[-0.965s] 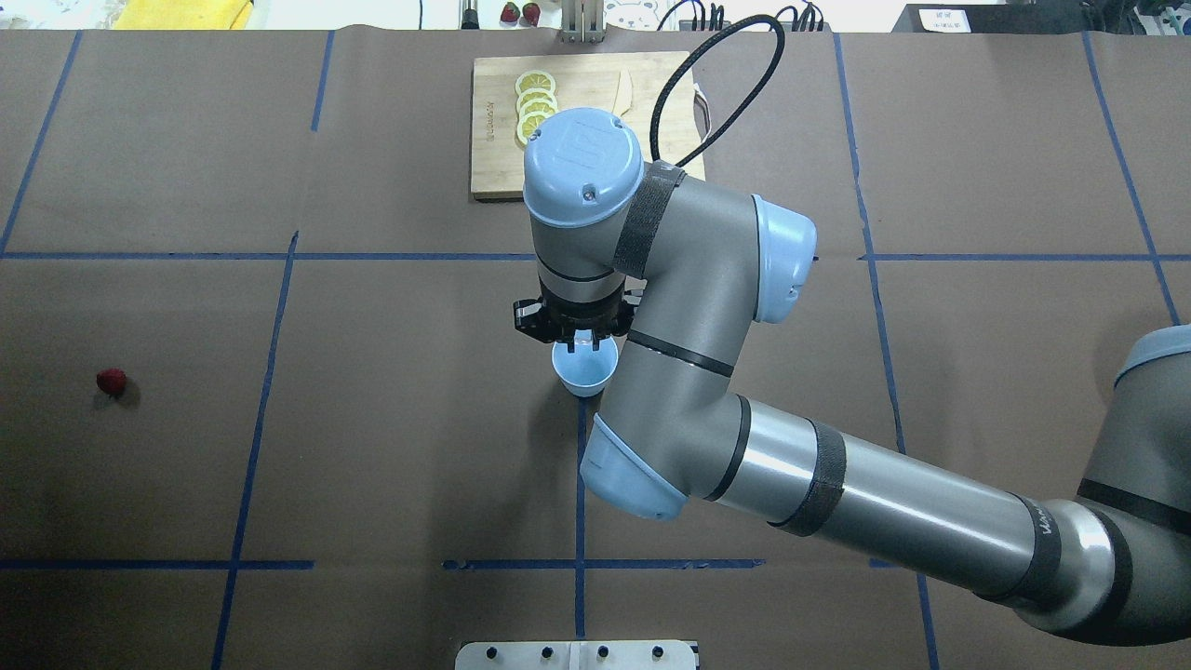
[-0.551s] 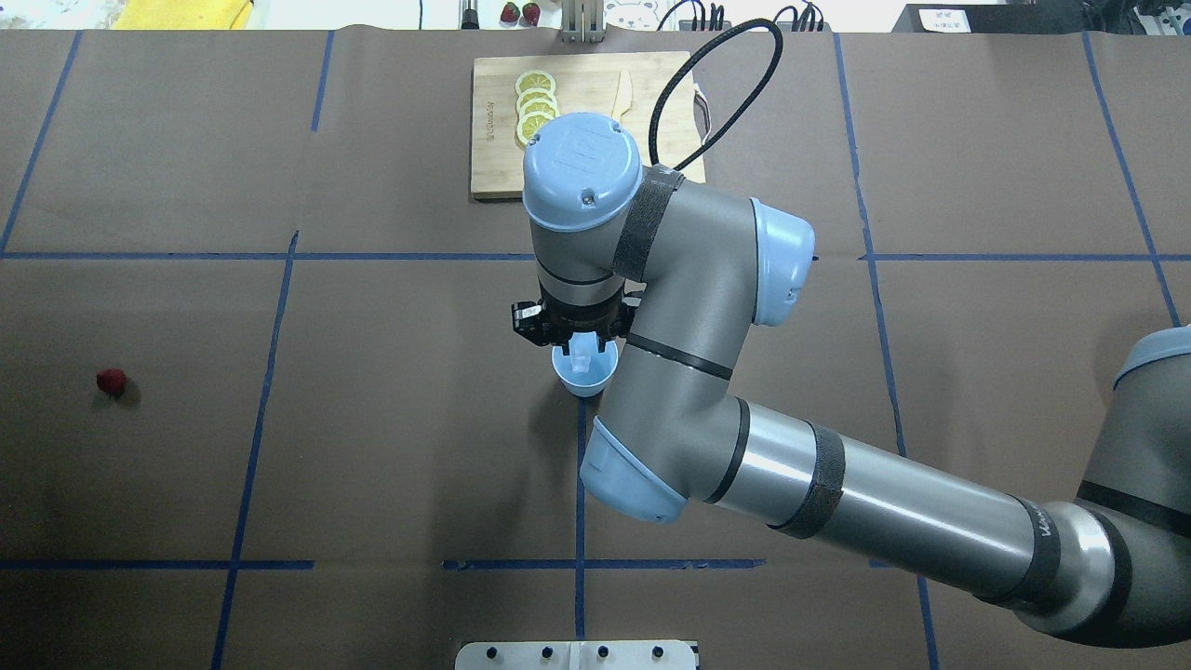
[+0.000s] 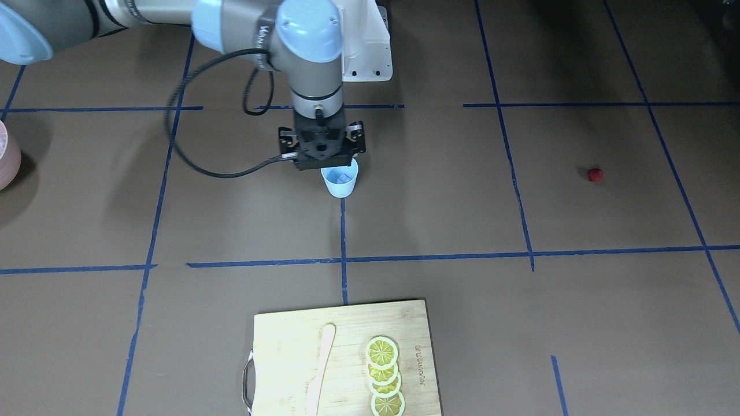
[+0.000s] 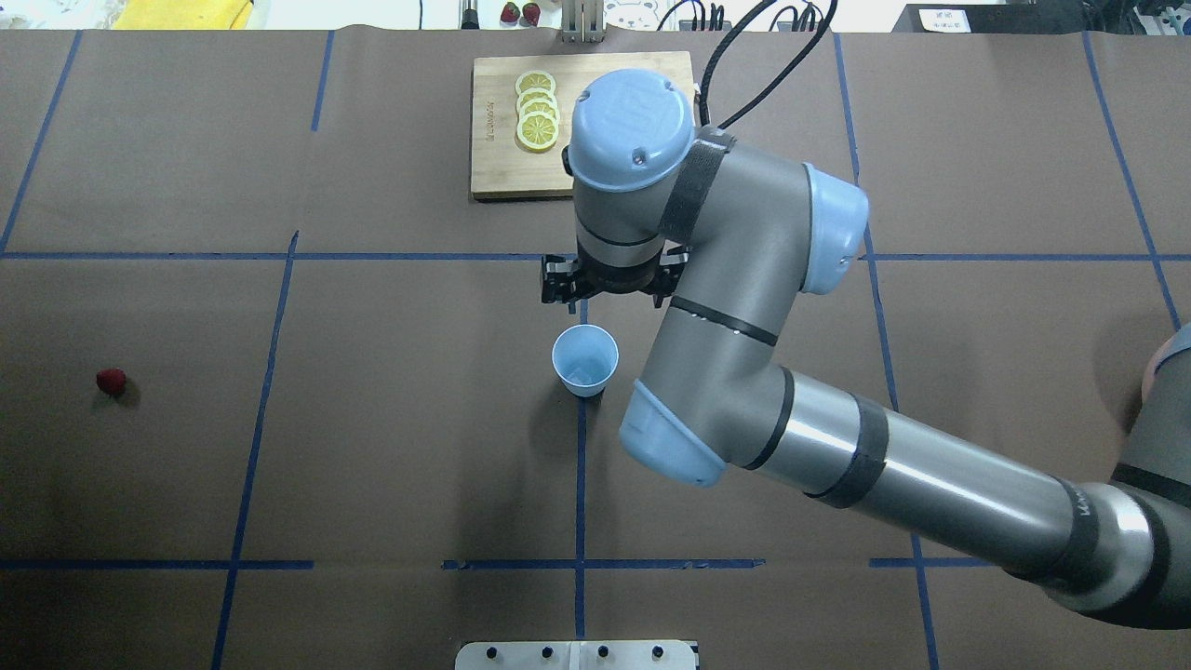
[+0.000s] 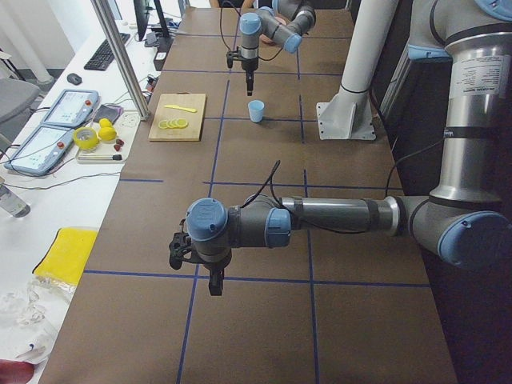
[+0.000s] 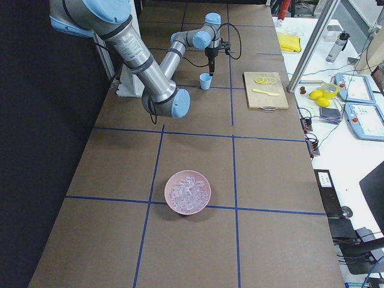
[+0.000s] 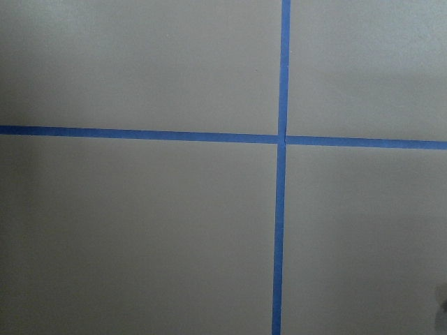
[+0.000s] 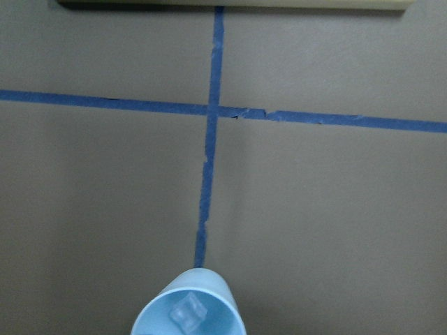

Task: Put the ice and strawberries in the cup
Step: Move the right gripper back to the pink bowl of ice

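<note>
The light-blue cup stands upright at the table's middle on a blue tape line. One clear ice cube lies inside it, also seen from the front. My right gripper hangs just beyond the cup on the cutting-board side, raised and empty, its fingers mostly hidden under the wrist. The dark-red strawberry lies alone far off on my left side, also in the front view. My left gripper shows only in the exterior left view, hovering empty over bare table, and I cannot tell whether it is open or closed.
A pink bowl of several ice pieces sits at my right end of the table. A wooden cutting board with lemon slices and a wooden knife lies at the far edge beyond the cup.
The right gripper was right over the cup with an ice cube; the cube dropped in, and the gripper moved away toward the cutting board, uncovering the cup.
</note>
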